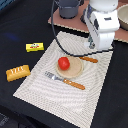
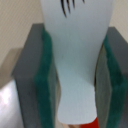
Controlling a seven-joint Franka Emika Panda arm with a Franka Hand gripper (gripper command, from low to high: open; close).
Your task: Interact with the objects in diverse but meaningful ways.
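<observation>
My gripper (image 2: pixel 76 85) is shut on the white-and-blue fish (image 2: pixel 75 30), which is squeezed between the green pads (image 2: pixel 47 80) and fills the wrist view. In the exterior view the gripper (image 1: pixel 92 45) hangs over the far right part of the striped placemat (image 1: pixel 60 87), and the fish's pale end shows just left of its fingers. The red tomato (image 1: pixel 63 63) sits on the tan plate (image 1: pixel 72 69), toward the exterior view's left of the gripper. The yellow box (image 1: pixel 34 47) and the orange-brown bread loaf (image 1: pixel 17 73) lie on the dark table, off the mat at the exterior view's left.
A fork (image 1: pixel 65 80) lies in front of the plate and a knife (image 1: pixel 89 59) behind it. At the back, a pink-brown mat (image 1: pixel 75 22) carries a grey pot (image 1: pixel 68 7) and a pale bowl (image 1: pixel 123 17). A black cable (image 1: pixel 57 37) loops over the mat.
</observation>
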